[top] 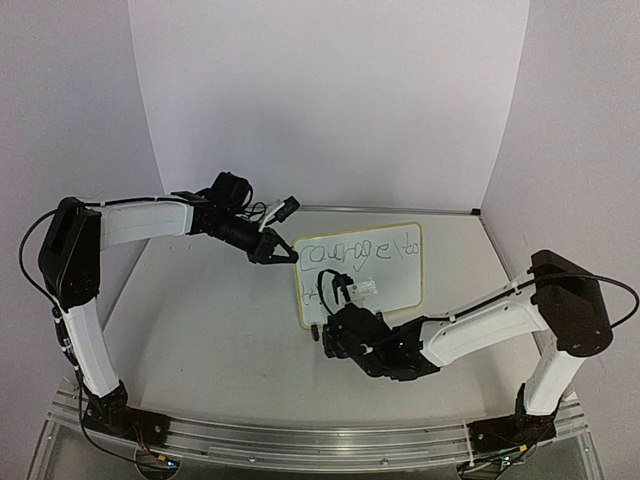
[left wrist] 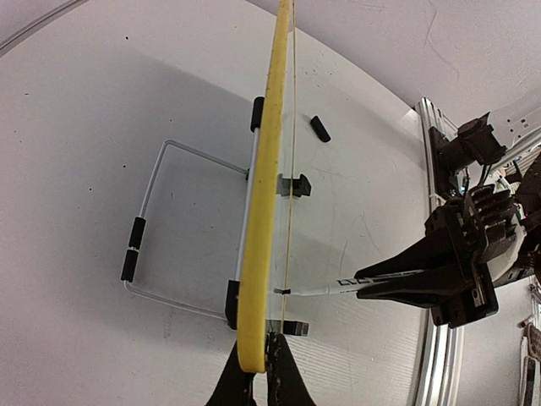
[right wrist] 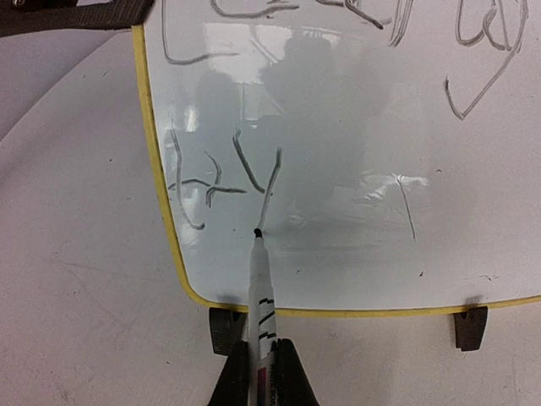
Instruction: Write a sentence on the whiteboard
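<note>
The whiteboard (top: 392, 284) stands tilted at the table's middle, its pale-yellow rim (left wrist: 263, 194) edge-on in the left wrist view. My left gripper (left wrist: 259, 362) is shut on the board's upper left corner (top: 283, 252). The sentence (top: 356, 252) has a top line and a shorter line below it (right wrist: 221, 179). My right gripper (right wrist: 262, 372) is shut on a white marker (right wrist: 261, 292). The marker's black tip touches the board at the tail of the last stroke. From the left wrist, that gripper (left wrist: 397, 283) and the marker (left wrist: 334, 288) come in from the right.
A wire stand (left wrist: 166, 222) props the board from behind. Two black clip feet (right wrist: 471, 326) sit under its lower edge. A small black cap (left wrist: 319, 128) lies on the table in front of the board. The aluminium rail (top: 300, 437) runs along the near edge.
</note>
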{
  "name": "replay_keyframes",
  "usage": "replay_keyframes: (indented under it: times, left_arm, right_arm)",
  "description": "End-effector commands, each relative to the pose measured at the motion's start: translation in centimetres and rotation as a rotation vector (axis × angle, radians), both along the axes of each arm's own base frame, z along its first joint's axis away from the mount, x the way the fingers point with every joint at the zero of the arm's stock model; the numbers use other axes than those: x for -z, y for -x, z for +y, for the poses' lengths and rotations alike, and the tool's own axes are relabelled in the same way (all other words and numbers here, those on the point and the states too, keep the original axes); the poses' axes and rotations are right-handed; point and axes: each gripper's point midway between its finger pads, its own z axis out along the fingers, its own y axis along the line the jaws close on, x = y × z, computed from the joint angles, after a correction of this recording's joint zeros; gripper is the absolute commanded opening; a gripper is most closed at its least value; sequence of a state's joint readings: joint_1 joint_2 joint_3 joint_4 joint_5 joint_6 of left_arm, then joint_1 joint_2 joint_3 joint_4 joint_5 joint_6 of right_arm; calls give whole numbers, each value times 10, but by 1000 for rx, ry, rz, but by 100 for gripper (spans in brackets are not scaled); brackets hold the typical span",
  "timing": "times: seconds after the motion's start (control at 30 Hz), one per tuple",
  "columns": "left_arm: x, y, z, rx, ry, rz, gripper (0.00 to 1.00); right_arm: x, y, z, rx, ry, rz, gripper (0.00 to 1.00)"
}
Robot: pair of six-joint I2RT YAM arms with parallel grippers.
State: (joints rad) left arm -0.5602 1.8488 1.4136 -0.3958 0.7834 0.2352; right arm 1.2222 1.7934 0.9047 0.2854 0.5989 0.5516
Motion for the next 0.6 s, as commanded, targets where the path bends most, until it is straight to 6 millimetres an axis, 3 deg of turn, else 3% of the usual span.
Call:
replay_keyframes:
  times: [0.0,0.3,0.57]
  left_arm:
    - [-2,-13,8,-28,-52,-121,0]
    - [-2,-13,8,-29,-53,-120,0]
    - [-1,-13,8,-29,-55,-121,0]
  right_arm:
    - [16,4,3,-5,23,37,0]
    - [16,7,15,-39,19,43,0]
    - [-22,15,22,-114,-74,-1,0]
